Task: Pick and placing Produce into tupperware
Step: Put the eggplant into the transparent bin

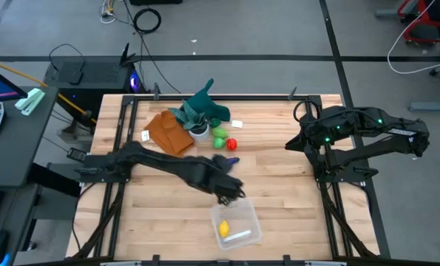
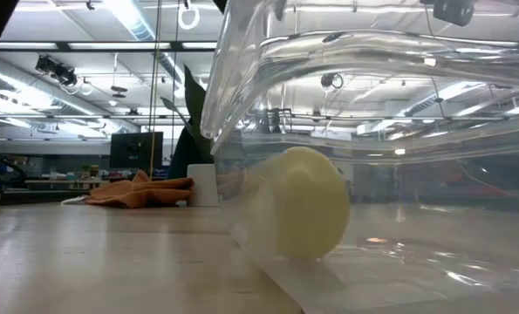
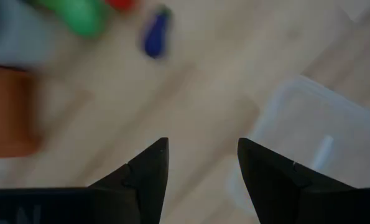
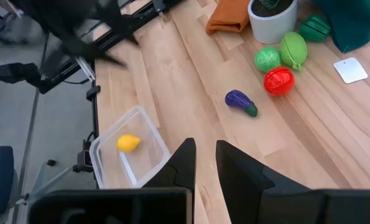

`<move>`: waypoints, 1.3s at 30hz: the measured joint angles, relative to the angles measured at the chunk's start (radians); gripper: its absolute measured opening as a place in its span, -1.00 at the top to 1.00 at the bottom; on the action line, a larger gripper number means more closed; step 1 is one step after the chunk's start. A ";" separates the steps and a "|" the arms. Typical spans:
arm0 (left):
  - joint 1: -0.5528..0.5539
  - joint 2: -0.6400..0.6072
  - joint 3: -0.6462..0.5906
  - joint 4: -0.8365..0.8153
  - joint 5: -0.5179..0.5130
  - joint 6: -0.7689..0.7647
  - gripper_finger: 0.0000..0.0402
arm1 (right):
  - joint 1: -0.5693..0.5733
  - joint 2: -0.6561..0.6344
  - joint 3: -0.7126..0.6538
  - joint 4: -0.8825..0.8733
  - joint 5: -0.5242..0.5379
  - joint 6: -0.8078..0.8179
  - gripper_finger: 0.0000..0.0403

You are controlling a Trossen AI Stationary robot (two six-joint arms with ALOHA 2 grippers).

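Observation:
The clear tupperware (image 1: 238, 222) stands near the table's near edge, with the yellow toy fruit (image 1: 223, 227) lying inside it; the low view shows that fruit up close (image 2: 303, 214). My left gripper (image 1: 234, 193) hangs just beyond the container's far rim, open and empty (image 3: 203, 149). The purple toy (image 1: 232, 159), the red one (image 1: 231, 144) and two green ones (image 1: 219, 137) lie on the table mid-back. My right gripper (image 1: 290, 145) waits at the right, its fingers a narrow gap apart (image 4: 204, 146), empty.
A white pot with teal leaves (image 1: 200, 131) and an orange-brown cloth (image 1: 168, 134) sit at the back, left of the produce. A small white card (image 1: 237, 123) lies behind them. Bare wood lies between the produce and the container.

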 joint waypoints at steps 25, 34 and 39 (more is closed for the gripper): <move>0.026 -0.452 -0.634 0.328 -0.255 -0.133 0.40 | -0.001 0.000 0.000 0.001 0.059 0.013 0.85; 0.087 -0.513 -1.037 1.126 -0.005 0.227 0.67 | -0.001 0.030 0.000 0.010 0.092 0.028 0.85; 0.145 -0.518 -1.111 1.399 0.127 0.436 0.75 | -0.001 0.068 0.000 0.010 0.102 0.053 0.85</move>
